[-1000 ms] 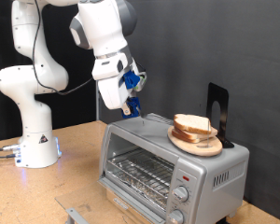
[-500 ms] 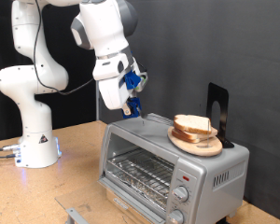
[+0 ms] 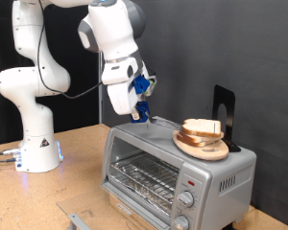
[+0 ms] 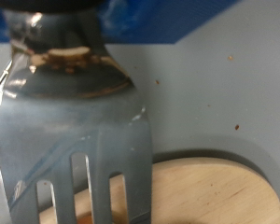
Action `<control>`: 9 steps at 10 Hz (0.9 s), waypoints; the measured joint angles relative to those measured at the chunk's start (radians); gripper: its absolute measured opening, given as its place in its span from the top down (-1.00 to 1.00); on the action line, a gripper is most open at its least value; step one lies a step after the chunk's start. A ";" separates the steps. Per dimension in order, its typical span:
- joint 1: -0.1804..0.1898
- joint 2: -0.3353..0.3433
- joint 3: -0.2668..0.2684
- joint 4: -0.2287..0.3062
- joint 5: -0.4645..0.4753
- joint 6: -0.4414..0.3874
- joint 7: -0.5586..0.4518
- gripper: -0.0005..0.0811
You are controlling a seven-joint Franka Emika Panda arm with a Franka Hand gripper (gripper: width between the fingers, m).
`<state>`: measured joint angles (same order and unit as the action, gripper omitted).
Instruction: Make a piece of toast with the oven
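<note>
Gripper (image 3: 139, 92) hangs above the top of the boxy silver-grey toaster oven (image 3: 221, 178), near its edge on the exterior view's left, and you have its blue fingers pinched on the handle of a grey slotted metal spatula (image 4: 79, 131) whose long axis points nearly level toward the toast slices. Stacked pale tan toast slices sit on the round wooden plate (image 3: 195, 147) on the oven top, with the spatula tip right at their left edge in the exterior view. Wrist view shows the plate's rim beneath the spatula's slotted end, not touching as far as you can tell.
</note>
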<state>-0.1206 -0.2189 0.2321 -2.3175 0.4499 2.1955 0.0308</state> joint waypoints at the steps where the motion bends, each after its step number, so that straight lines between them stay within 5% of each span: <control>1: 0.000 0.010 0.005 0.006 0.000 0.000 0.005 -0.16; 9: 0.000 0.093 0.045 0.094 -0.013 0.013 0.048 -0.16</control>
<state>-0.1206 -0.1258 0.2774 -2.2235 0.4365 2.2086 0.0787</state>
